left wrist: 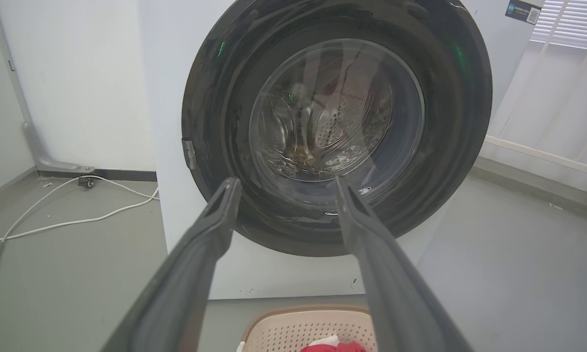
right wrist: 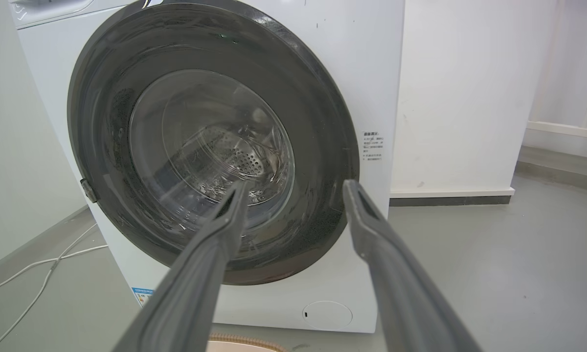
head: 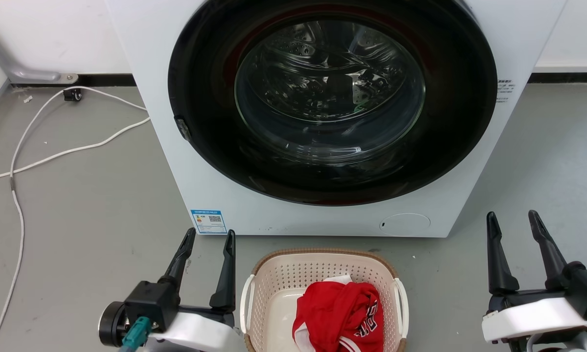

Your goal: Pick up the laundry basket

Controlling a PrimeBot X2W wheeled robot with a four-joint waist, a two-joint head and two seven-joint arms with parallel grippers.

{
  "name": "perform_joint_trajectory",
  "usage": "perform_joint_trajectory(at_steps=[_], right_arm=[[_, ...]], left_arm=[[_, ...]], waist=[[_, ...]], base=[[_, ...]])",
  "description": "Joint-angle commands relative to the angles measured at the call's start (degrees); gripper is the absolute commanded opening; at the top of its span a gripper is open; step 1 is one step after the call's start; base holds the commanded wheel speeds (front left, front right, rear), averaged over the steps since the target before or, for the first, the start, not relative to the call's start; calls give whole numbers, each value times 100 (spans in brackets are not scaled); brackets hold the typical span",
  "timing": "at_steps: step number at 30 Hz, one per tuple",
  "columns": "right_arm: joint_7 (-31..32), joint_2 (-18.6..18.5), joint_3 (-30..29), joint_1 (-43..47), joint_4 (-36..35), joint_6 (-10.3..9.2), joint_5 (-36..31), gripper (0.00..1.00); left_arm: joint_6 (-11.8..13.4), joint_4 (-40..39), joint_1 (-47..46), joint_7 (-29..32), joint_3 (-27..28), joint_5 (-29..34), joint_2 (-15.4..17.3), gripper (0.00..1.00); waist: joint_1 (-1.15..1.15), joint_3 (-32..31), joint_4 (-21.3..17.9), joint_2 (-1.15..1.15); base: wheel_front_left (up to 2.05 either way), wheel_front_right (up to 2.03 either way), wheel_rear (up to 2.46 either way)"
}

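**Basket on the floor before the washer, both end effectors empty**

The washer (head: 176, 186) takes up most of my head view: a white front-loader with its round dark door (head: 330, 98) shut and the drum showing through the glass. It stands on a grey floor (head: 88, 210).

The basket (head: 279, 283) sits on the floor just in front of the washer's lower edge, near it but apart from it, and between my two arms. Its white side handles face left and right.

My left end effector (head: 211, 234) is just beside the basket's left handle. Its fingers are spread and point up toward the washer, with nothing between them. My right end effector (head: 512, 215) stands farther off on the basket's right side, well apart from it, also spread and empty. Both wrist views look along parted fingers at the washer door.

A crumpled red garment (head: 340, 308) with white trim lies inside the basket, toward its right side.

A white cable (head: 54, 156) snakes across the floor left of the washer. A small blue label (head: 208, 221) sits at the washer's lower left corner.
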Motion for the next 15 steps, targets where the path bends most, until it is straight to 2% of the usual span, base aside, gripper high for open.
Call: perform_joint_trajectory(at_steps=[1,11,15], right_arm=[[-51,-27,-7,30,-35,11,-171,100],[-178,-29,31,64,-115,7,-771,100],[-228,-29,15,91,-145,7,-903,100]], left_arm=[[44,-39,-94,-59,-57,139,52,100],[88,-7,-88,-186,-322,552,144,100],[62,-123,-27,-231,-208,433,-32,100]], waist=[[0,-3,-2,0],[0,-12,-24,0],[0,-9,-18,0]], base=[[0,0,0],[0,0,0],[0,0,0]])
